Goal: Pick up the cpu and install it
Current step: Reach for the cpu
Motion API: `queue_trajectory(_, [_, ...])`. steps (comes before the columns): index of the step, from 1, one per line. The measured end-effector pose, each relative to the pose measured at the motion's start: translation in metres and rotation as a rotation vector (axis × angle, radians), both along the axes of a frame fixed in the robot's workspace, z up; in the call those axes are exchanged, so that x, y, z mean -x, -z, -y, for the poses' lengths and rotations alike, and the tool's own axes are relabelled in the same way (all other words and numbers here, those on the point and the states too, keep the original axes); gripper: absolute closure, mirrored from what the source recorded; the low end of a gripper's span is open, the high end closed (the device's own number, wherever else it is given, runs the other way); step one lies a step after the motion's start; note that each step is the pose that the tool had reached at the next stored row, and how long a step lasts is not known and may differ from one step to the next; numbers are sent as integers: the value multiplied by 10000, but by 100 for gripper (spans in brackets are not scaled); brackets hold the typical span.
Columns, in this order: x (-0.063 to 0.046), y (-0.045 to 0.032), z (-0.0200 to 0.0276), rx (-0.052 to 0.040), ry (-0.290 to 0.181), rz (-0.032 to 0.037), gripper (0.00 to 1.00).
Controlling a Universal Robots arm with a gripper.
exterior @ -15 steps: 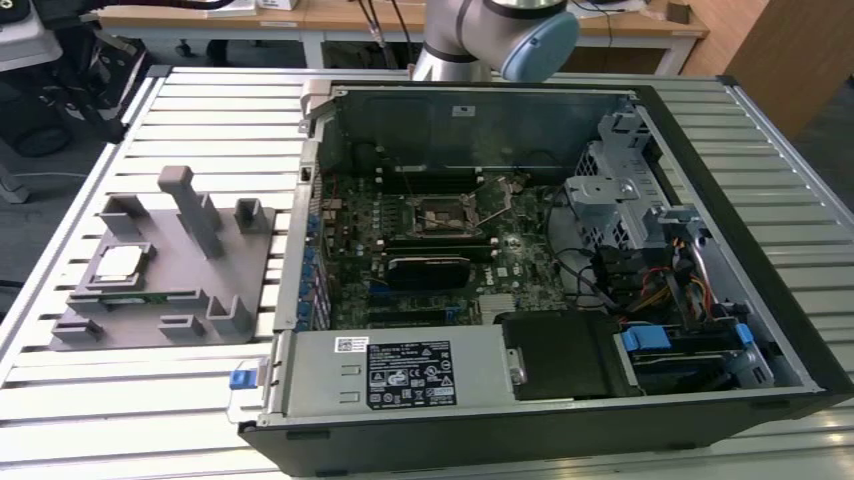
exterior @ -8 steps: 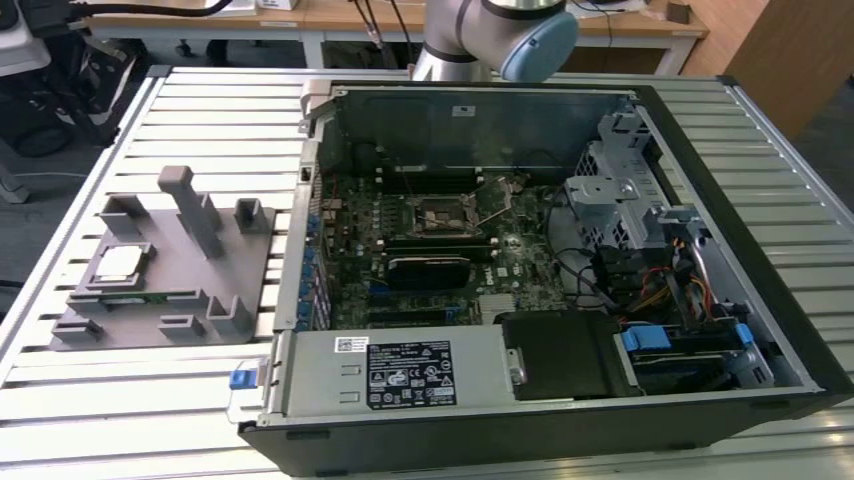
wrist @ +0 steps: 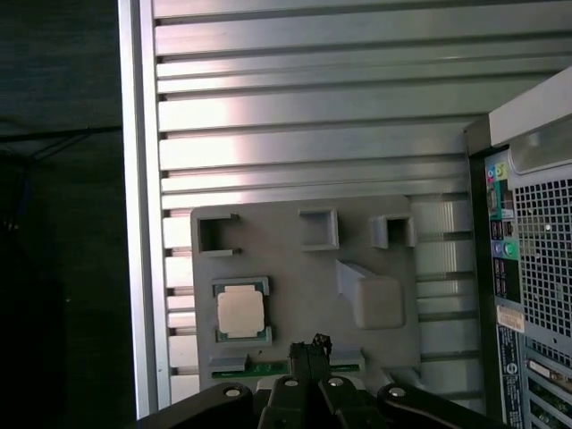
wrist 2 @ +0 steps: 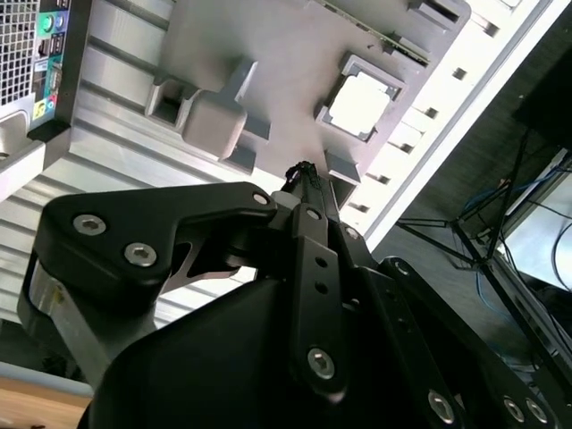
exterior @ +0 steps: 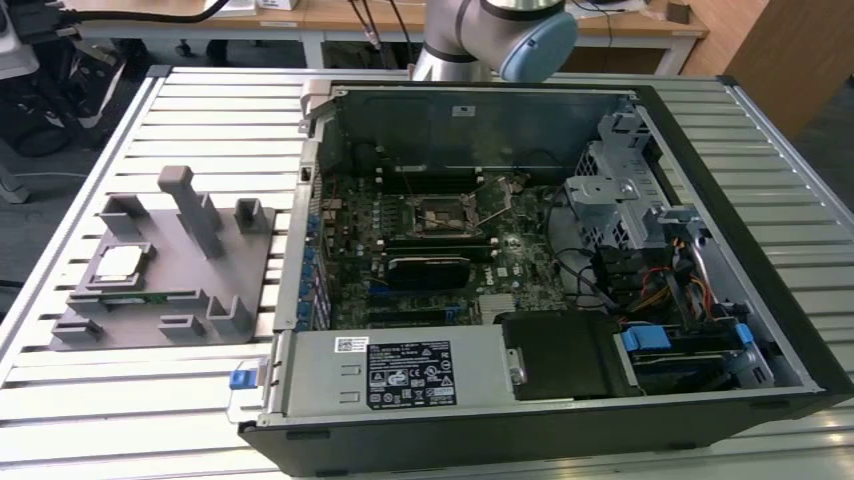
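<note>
Exterior view: the cpu (exterior: 118, 263) lies flat in a square pocket of the grey fixture plate (exterior: 160, 245) on the slatted bench (exterior: 200, 110), to the exterior view's left of the open computer case (exterior: 534, 430). The motherboard socket (exterior: 441, 213) shows inside the case.
Both wrist views: the hand (wrist: 309, 343) (wrist 2: 301, 168) hangs above the plate, fingertips pinched together on nothing, apart from the cpu.
Edges: the bench rim (wrist: 143, 223) runs near the pocket. An upright block (wrist: 380, 302) stands between cpu and case.
Open room: bare slats lie beyond the plate.
</note>
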State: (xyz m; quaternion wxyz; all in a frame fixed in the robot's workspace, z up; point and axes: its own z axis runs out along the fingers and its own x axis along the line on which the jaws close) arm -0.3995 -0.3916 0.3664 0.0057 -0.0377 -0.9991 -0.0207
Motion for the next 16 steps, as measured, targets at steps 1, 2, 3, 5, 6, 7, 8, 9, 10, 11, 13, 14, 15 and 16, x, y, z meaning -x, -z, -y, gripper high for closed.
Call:
queue_trajectory(1, [7,4,0,0,-1,-17,89])
queue_trajectory(2, [15,7,0,0,0,-32,89])
queue_trajectory(3, [26,10,0,0,0,-44,89])
queue_trajectory(5, [39,17,0,-1,0,-69,89])
queue_trajectory(6, [47,19,0,1,0,-84,89])
queue_trajectory(7, [54,21,0,0,0,-96,89])
queue_trajectory(8, [61,23,0,1,-1,-106,89])
queue_trajectory(9, [69,26,0,1,0,-116,89])
queue_trajectory(10, [77,30,0,0,0,-123,89])
queue_trajectory(11, [86,33,0,1,0,-131,89])
queue_trajectory(13, [107,40,0,0,-1,-149,89])
queue_trajectory(14, [119,43,0,0,-1,-160,89])
queue_trajectory(15, [131,47,0,0,-1,-171,89])
queue_trajectory(16, [142,50,0,-1,-2,-183,89])
